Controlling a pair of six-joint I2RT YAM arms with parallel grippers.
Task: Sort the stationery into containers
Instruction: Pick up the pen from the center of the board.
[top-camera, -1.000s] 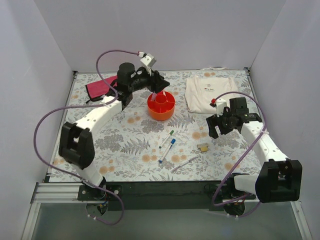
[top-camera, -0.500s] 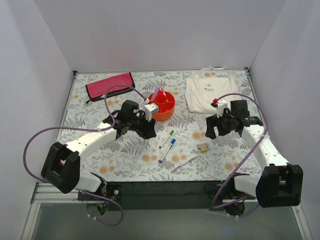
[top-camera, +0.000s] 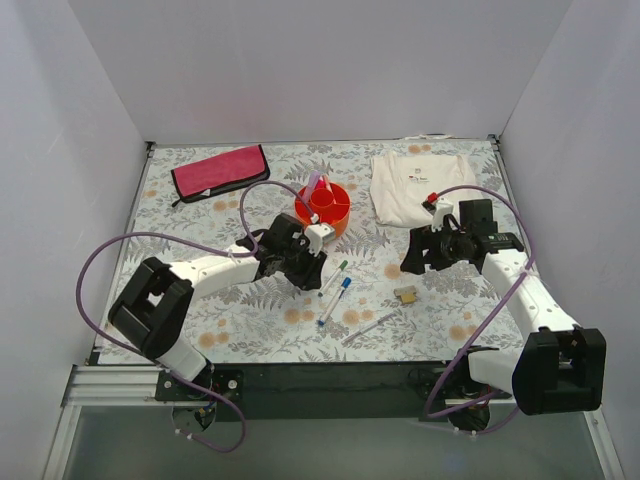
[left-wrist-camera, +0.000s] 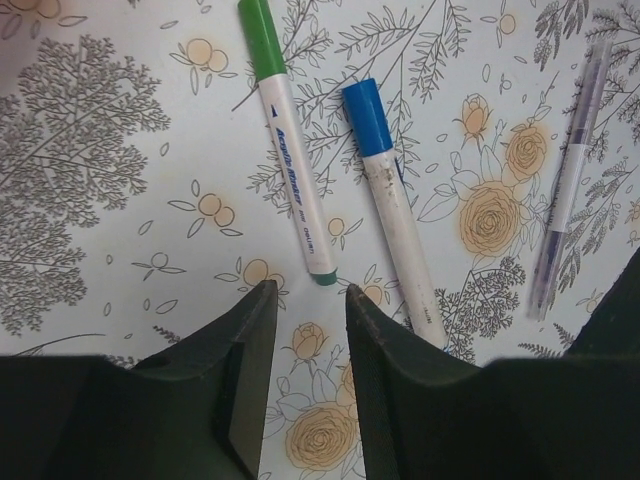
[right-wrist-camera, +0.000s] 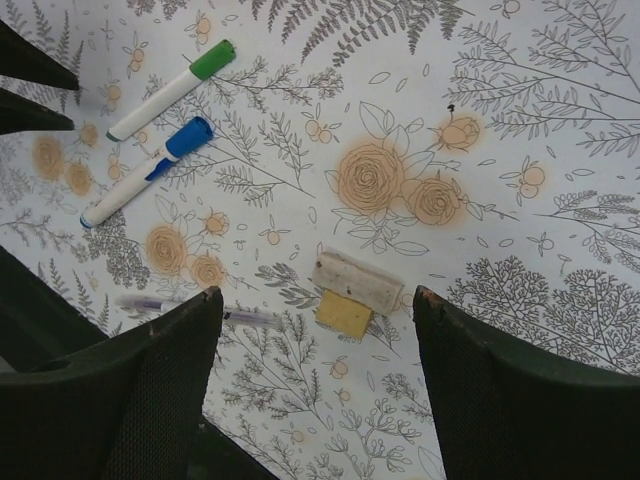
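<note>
1 pen (right-wrist-camera: 150, 302) partly behind R claw (right-wrist-camera: 317, 295)

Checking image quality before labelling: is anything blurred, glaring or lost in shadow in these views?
Top external: even light, soft shadows, no glare. Left wrist: green-capped marker sharp, print legible; left gripper fingers nearly black. Right wrist: tan block sharp, no blur.

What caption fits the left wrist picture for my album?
Left fingers, slightly apart, hover by a green-capped marker, blue-capped marker and thin pen.
</note>
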